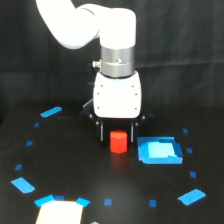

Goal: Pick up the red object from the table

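The gripper hangs straight down with its dark fingers spread apart on either side of the red block, not clamped on it. The block is small, bright red-orange, upright on the black table, just beside a blue square.

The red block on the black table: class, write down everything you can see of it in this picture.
The small bright red-orange block looks solid and matte, with a flat top and faceted sides. It stands upright on the black matte table, directly below the white arm's end effector, between its two dark fingers. The fingers do not touch it. A flat blue square patch lies close beside it, toward the exterior view's right, apart from it.
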Robot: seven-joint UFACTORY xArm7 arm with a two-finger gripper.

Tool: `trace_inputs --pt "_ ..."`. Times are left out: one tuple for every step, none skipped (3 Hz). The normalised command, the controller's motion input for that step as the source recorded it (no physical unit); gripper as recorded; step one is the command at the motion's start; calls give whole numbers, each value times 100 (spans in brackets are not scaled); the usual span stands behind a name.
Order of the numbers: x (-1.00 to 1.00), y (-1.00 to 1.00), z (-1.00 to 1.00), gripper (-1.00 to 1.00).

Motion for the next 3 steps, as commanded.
trace_inputs --pt "-13 -9 -5 -52" --pt "58 -2 -59 -100" --pt "-61 5 10 -96"
